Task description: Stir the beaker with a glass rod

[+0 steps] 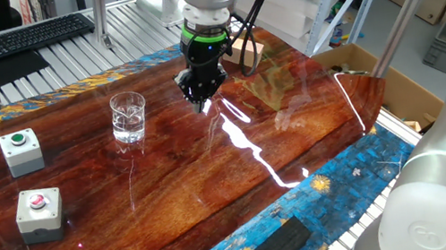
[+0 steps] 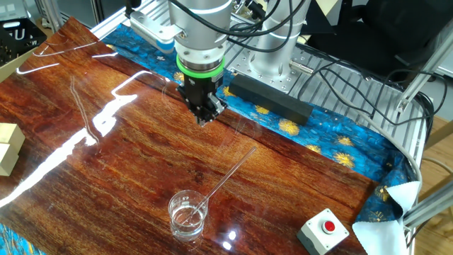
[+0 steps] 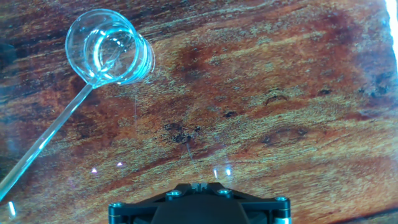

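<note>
The beaker stands upright on the glossy wooden table, clear glass with a little liquid glinting inside. The glass rod leans in it, lower end inside the beaker, upper end slanting out over the rim. My gripper hangs point-down a little above the wood, well to one side of the beaker and apart from the rod's free end. Its fingers look pressed together with nothing between them. In the hand view only the black gripper body shows at the bottom edge.
Two grey button boxes sit near the beaker, one with a green button, one with a red button. A black bar lies on the blue cloth. A pale wooden block sits at the table's edge.
</note>
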Action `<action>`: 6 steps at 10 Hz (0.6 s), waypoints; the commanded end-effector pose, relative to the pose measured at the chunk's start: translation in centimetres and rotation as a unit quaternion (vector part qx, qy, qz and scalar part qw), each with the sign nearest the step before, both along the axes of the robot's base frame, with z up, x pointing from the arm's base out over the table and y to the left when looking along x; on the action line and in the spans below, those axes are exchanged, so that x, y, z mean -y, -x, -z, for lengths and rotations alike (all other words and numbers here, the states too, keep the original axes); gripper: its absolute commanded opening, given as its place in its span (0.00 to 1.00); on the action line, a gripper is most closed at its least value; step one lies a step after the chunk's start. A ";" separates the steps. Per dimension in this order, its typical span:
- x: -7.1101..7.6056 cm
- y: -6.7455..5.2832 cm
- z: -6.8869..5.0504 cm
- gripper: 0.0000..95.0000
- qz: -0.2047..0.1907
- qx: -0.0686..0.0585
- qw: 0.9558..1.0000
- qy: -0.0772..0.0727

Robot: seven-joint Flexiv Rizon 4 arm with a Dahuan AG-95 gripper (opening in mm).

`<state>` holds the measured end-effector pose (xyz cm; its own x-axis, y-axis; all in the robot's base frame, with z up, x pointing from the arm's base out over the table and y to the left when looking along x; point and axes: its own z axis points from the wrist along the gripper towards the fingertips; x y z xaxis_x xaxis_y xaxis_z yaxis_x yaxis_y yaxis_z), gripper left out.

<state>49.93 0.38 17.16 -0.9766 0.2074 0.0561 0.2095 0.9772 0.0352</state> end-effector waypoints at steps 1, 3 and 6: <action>-0.6 0.2 -0.4 0.00 0.010 -0.004 1.000 -0.001; -1.2 0.4 -0.7 0.00 0.017 -0.003 1.000 -0.002; -2.5 0.8 -1.3 0.00 0.029 -0.004 1.000 -0.003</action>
